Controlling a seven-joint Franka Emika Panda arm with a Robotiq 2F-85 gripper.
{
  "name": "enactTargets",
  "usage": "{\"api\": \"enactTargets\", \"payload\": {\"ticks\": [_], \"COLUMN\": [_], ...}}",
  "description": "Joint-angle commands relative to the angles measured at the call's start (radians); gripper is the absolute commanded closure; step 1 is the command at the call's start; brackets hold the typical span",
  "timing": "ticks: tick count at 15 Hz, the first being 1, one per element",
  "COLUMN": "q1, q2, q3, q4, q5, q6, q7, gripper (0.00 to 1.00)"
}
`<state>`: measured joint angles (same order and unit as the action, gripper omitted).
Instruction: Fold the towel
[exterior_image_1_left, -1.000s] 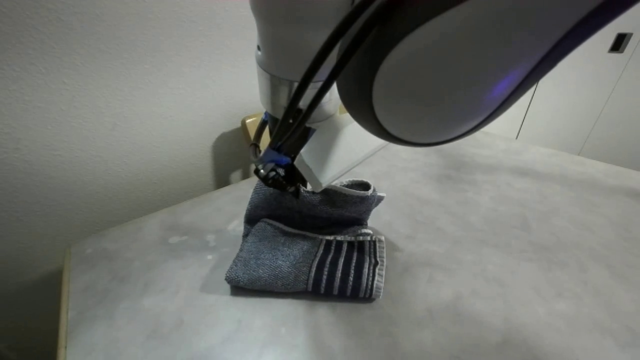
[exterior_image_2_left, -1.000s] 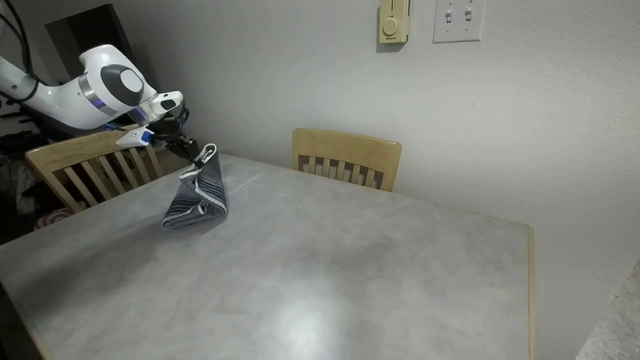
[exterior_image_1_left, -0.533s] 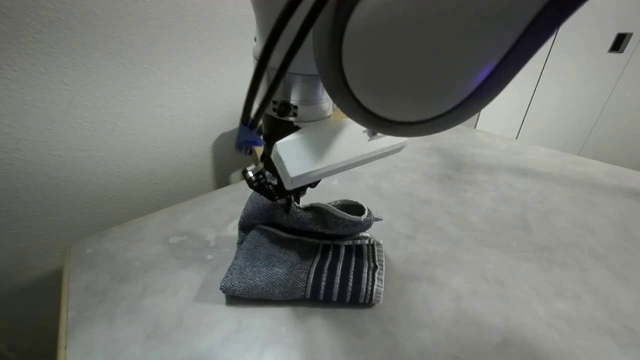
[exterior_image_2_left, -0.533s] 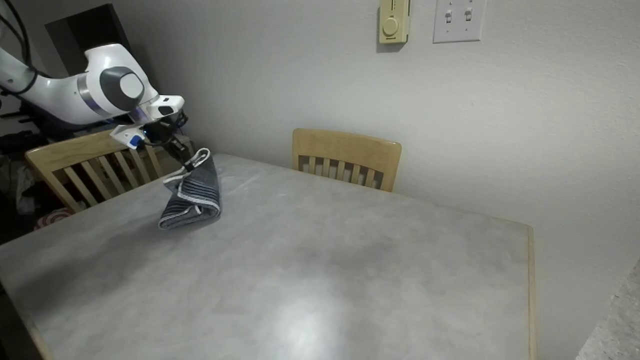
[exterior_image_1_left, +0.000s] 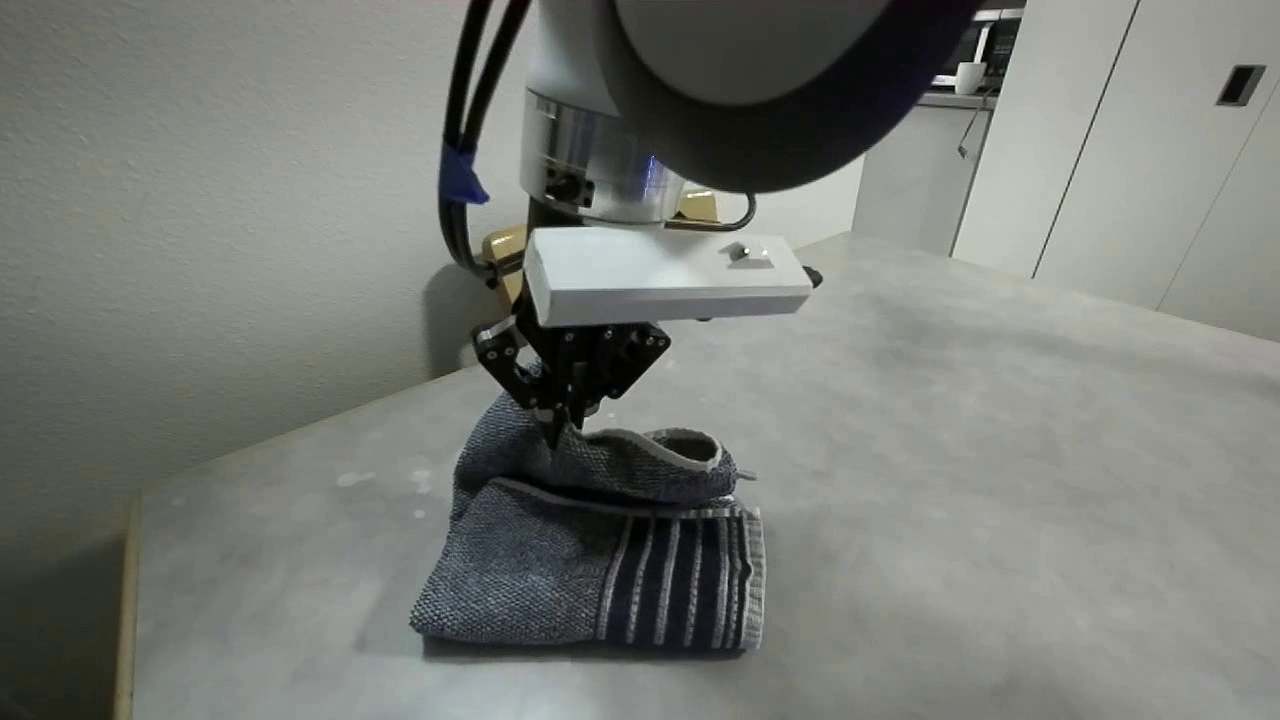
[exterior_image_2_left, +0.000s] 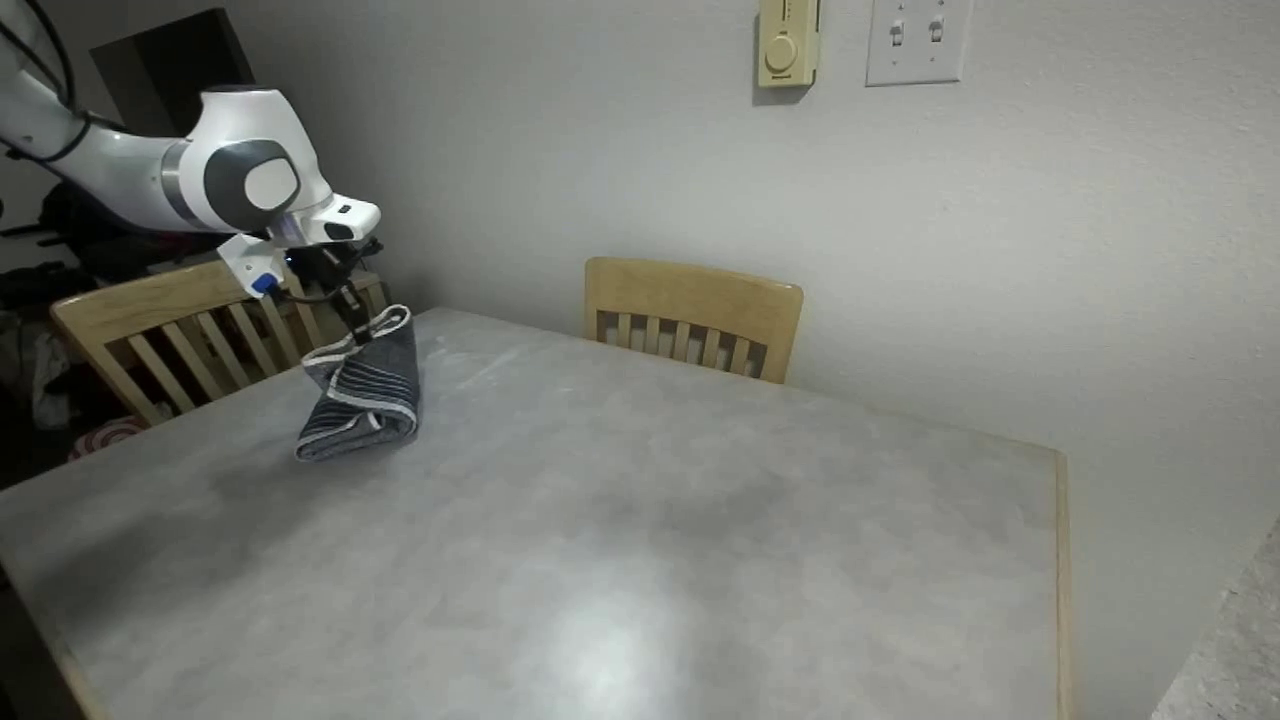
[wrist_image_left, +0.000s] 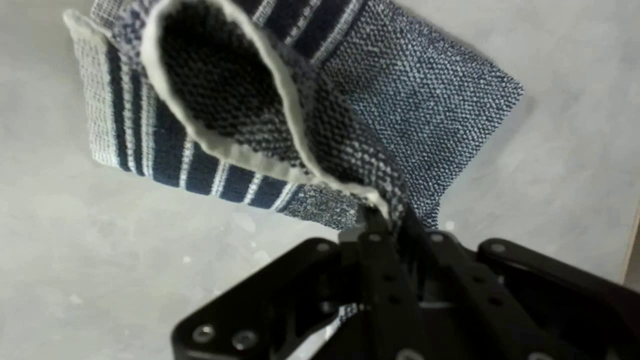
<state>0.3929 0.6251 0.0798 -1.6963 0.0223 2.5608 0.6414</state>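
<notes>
The blue-grey towel (exterior_image_1_left: 530, 570) lies on the table, folded over, with its white-striped band at one side; it also shows in another exterior view (exterior_image_2_left: 385, 400). My gripper (exterior_image_1_left: 565, 430) is shut on the towel's upper layer near its white edging and holds that part raised, fingers pointing down. The gripper also shows in an exterior view (exterior_image_2_left: 362, 335) at the raised part. In the wrist view the gripper (wrist_image_left: 392, 222) pinches the towel's edge, and the towel (wrist_image_left: 430, 110) bulges into an open loop beside the jaws. The fingertips are partly hidden by cloth.
The grey table (exterior_image_1_left: 980, 500) has a wall (exterior_image_1_left: 250, 200) along one side. A wooden chair (exterior_image_2_left: 690, 300) stands against the table's wall side, and another chair (exterior_image_2_left: 180, 310) stands behind the arm. White cabinets (exterior_image_1_left: 1150, 180) are at the back.
My gripper has dragged the towel along the table, toward the camera in one view and leftward in another. The wrist has turned more upright, and the held part has sunk slightly.
</notes>
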Motion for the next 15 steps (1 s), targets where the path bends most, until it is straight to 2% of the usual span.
{"api": "enactTargets", "payload": {"ticks": [1,6,7,8,15], "q1": [-0.057,-0.098,-0.054,-0.054,-0.050], "q2": [0.010,0.054,0.032,0.037,0.037], "q3": [0.062,0.142,0.089,0.093,0.087], "q4": [0.005,0.037,0.011,0.013,0.013], "q5": [0.096,0.214,0.179,0.184,0.183], "q6": [-0.009,-0.035,-0.005,-0.005,-0.004], "q7": [-0.095,-0.255,-0.193,-0.200,-0.198], "gripper": [0.98,0.98,0.98,0.90,0.90]}}
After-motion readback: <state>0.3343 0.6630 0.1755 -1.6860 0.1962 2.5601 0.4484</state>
